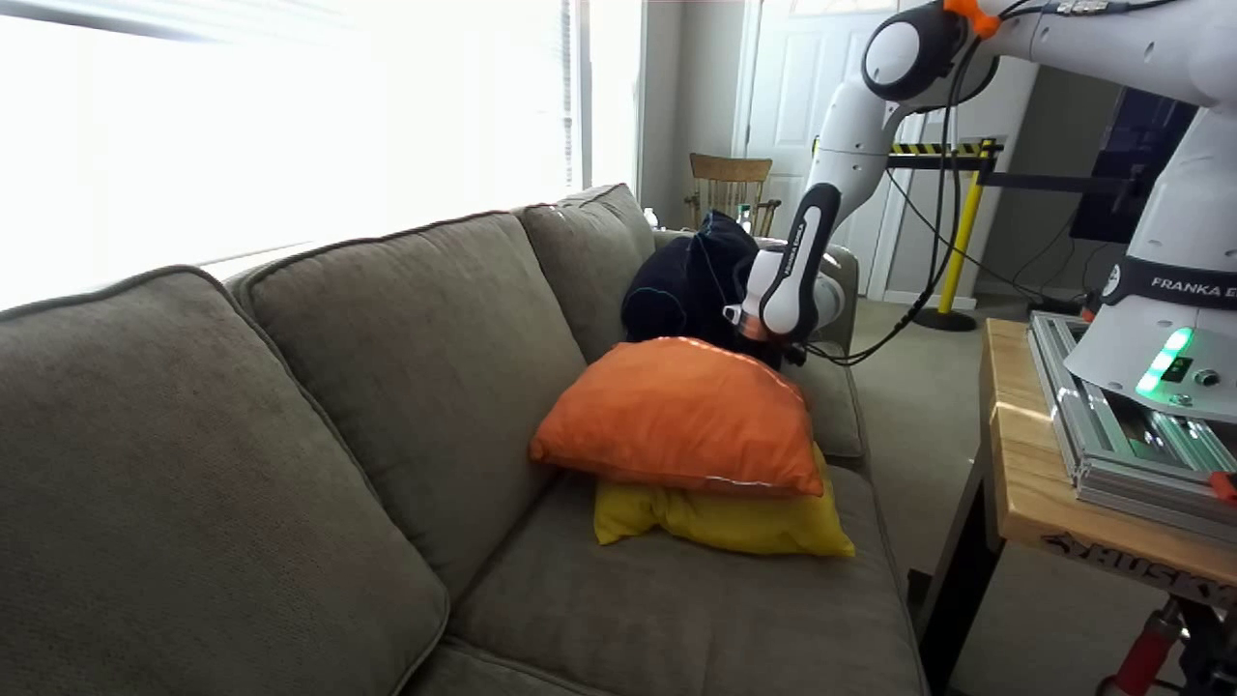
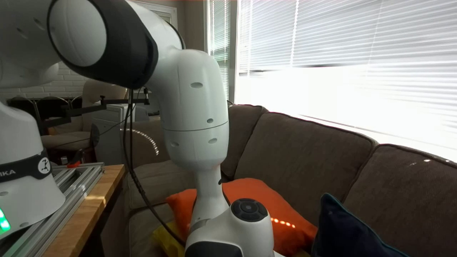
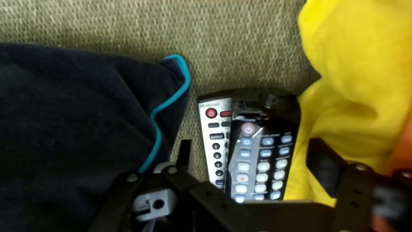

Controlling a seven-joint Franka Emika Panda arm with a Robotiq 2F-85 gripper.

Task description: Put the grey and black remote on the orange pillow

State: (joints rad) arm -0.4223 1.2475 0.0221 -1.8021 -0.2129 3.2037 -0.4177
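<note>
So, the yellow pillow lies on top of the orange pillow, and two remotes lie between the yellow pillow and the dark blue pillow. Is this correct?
Not fully: an exterior view shows the yellow pillow lying under the orange pillow. The two remotes do lie between the yellow pillow and the dark blue pillow.

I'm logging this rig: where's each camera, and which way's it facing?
Exterior view: above the couch, facing the door; arm, base visible.
Exterior view: near the arm, facing oppositely past dark blue pillow; arm, base visible.
Wrist view: on the arm, facing down at two remotes; gripper visible.
Both exterior views share couch, arm, orange pillow.
</note>
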